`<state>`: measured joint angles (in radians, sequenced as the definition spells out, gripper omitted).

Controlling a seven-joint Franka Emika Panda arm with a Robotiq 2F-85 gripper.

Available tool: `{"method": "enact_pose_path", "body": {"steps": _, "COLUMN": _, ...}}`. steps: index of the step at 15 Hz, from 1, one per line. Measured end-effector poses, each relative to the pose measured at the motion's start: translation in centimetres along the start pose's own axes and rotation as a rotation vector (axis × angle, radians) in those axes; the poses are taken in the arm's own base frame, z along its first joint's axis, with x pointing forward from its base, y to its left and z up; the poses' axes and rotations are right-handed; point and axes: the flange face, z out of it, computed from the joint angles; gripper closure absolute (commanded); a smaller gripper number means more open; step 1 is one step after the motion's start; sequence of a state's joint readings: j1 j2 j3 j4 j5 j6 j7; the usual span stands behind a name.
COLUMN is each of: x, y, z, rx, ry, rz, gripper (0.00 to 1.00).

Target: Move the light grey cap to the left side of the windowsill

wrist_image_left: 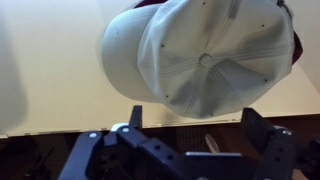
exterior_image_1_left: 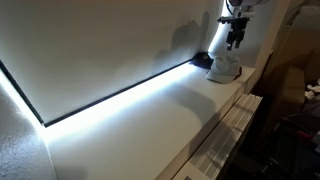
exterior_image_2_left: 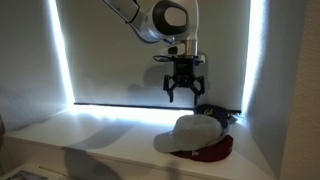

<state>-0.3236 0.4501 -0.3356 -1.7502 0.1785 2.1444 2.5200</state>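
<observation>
Three caps lie on the desk (exterior_image_2_left: pixel 90 135) below me, and my hand (exterior_image_2_left: pixel 185 97) hangs above them, spread wide and holding nothing. In the wrist view my two dark fingers (wrist_image_left: pixel 135 118) stand well apart at the bottom of the picture, and the light grey cap (wrist_image_left: pixel 205 60) fills the space beyond them, crown up, its seams meeting at the top button. I am not touching it.

In an exterior view the light grey cap (exterior_image_2_left: pixel 190 132) sits near one end of the desk, close to the side wall, with its brim pointing toward the long open stretch of white surface. It rests partly on a dark red cap (exterior_image_2_left: pixel 218 153), whose edge shows under it on the near side. A dark blue cap lies just behind the other two, by the bright light strip (exterior_image_2_left: pixel 120 106) that runs along the back edge of the desk.

From the other side, my hand (exterior_image_1_left: pixel 236 42) is above the pale cap (exterior_image_1_left: pixel 225 70) at the far end, and a ribbed white panel (exterior_image_1_left: pixel 225 140) runs below the front edge.
</observation>
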Motion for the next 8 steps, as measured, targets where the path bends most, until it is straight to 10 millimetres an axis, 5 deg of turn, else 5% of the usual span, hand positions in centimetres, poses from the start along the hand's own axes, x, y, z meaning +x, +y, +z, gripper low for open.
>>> {"method": "enact_pose_path", "body": {"steps": 4, "x": -1.3, "y": 1.9, "z": 6.2, "rx": 0.072, "ry": 0.142, "rz": -0.008, "gripper": 0.00}}
{"method": "enact_pose_path", "body": {"steps": 8, "x": -2.0, "y": 1.9, "z": 7.1, "rx": 0.086, "ry": 0.153, "rz": -0.017, "gripper": 0.00}}
